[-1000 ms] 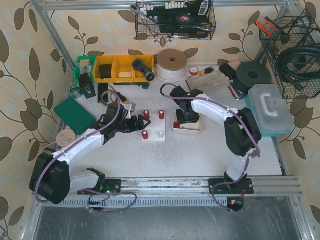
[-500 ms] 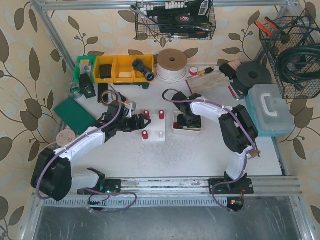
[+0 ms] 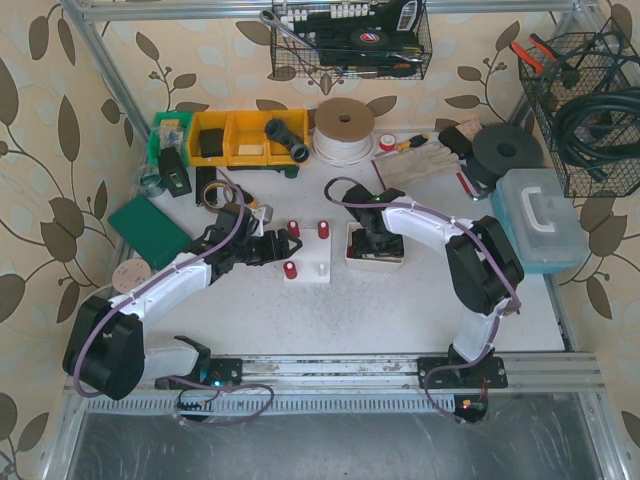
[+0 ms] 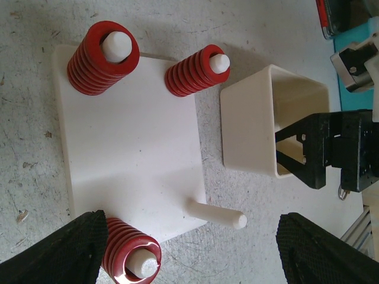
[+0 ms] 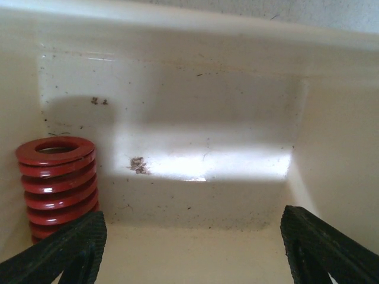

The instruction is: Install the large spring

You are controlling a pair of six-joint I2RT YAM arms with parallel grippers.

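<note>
The large spring [image 5: 57, 183], a red coil, stands upright in the left corner of the white bin [image 5: 177, 35]. My right gripper [image 5: 192, 251] is down inside that bin [image 3: 352, 256], open, with the spring just beyond its left fingertip [image 5: 59, 251] and nothing between the jaws. The white base plate [image 4: 130, 136] carries three red springs [image 4: 103, 50] on pegs and one bare peg [image 4: 216, 214]. My left gripper [image 4: 192, 251] hovers open at the plate's left side [image 3: 268, 247], nothing between its jaws.
Yellow part bins [image 3: 248, 137], a tape roll [image 3: 344, 125], gloves [image 3: 420, 160] and a black disc [image 3: 505, 150] line the back. A green pad [image 3: 148, 228] lies at the left, a blue case [image 3: 540, 218] at the right. Wire baskets [image 3: 585, 95] hang above.
My right gripper's jaws have spread wider inside the bin and its arm has shifted slightly. The left gripper has hardly moved.
</note>
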